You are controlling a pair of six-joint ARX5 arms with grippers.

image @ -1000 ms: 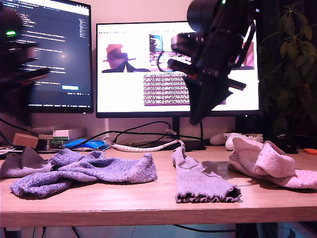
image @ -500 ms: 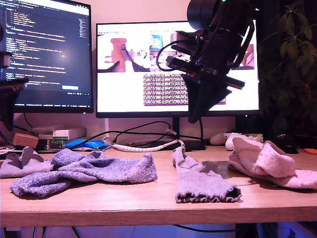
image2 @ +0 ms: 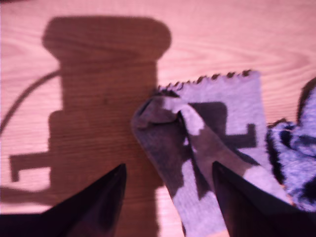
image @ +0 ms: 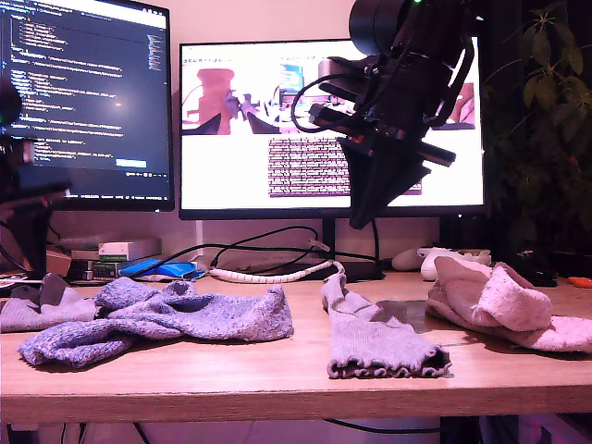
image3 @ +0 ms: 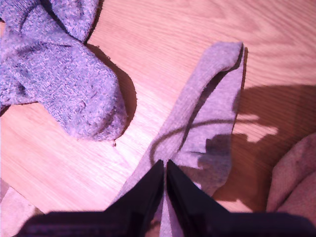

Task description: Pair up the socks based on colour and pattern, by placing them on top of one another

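In the first wrist view my first gripper stands open above a crumpled grey sock with a frilly cuff, touching nothing. A blue-purple sock lies beside it. In the exterior view this grey sock lies at the left end, under the blurred first arm. My second gripper is shut and empty, held high over another grey frilly sock lying flat at mid-table. Blue-purple socks lie in a heap left of centre. Pink socks are piled at the exterior view's right.
Two monitors stand behind the wooden table, with cables at their feet. A white game controller lies behind the pink socks. A plant fills the exterior view's right edge. Small boxes sit at the back left.
The first arm at the exterior view's left has shifted, and the grey sock under it lies flatter. The second arm moved slightly and then held still.
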